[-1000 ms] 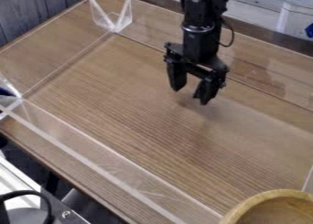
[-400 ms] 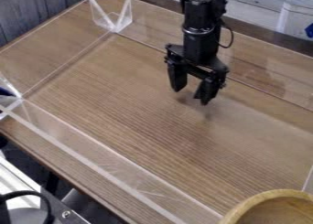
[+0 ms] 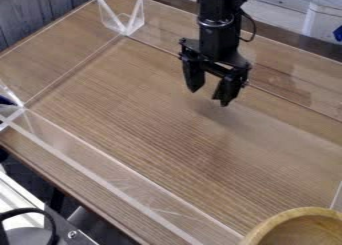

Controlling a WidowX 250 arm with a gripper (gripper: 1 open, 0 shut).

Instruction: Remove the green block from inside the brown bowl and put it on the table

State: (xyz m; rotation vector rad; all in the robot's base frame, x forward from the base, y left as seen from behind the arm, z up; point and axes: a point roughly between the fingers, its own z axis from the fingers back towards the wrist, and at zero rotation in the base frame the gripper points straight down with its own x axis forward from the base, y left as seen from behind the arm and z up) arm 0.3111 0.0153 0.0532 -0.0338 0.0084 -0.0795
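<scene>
**Hand hanging open over the bare tabletop, bowl far off at the corner**

The black hand is pointing straight down over the middle of the wood-grain tabletop, its 2 fingers spread wide and gripping nothing. Compared with 1 second ago, it is sitting slightly higher in the picture, with its fingertips a little further clear of the wood; its spread is looking the same as before. The brown bowl is lying at the lower right corner, well apart from the hand, and only part of its thick tan rim is showing, exactly where it was earlier. Its inside is cut off by the picture edge, so the green block is not visible; it may be sitting in there, but that cannot be told. Low clear plastic walls are edging the tabletop, unchanged.
</scene>
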